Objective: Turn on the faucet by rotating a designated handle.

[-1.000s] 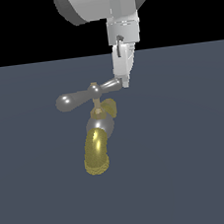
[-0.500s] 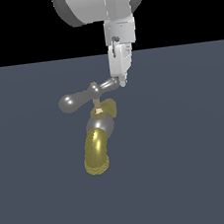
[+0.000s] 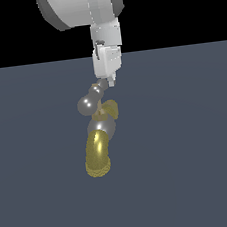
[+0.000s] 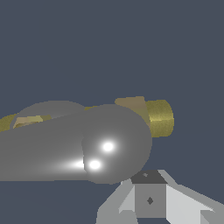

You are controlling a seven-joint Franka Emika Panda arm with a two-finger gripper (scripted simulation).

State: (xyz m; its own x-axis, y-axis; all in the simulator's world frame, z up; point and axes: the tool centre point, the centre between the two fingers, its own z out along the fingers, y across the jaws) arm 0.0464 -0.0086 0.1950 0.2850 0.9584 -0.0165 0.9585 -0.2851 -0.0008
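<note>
The faucet (image 3: 101, 127) has a rounded grey body and a curved brass-yellow spout (image 3: 97, 157) that ends in a ribbed rim. Its grey crossbar handle (image 3: 89, 103) sits on top, with one bulbous end toward the camera and the other end up against my gripper. My gripper (image 3: 107, 82) hangs from above, its fingers together and holding nothing, with the tips touching the handle's far end. In the wrist view the handle's rounded end (image 4: 116, 142) fills the middle, right against my gripper (image 4: 148, 178). A brass part (image 4: 153, 117) shows behind it.
A flat dark blue-grey floor (image 3: 190, 151) lies all around the faucet. The arm's big white-grey link (image 3: 79, 6) hangs above the faucet.
My gripper has moved toward the exterior view's left, pushing the handle's end. The crossbar has swung from lying across the view to pointing toward the camera.
</note>
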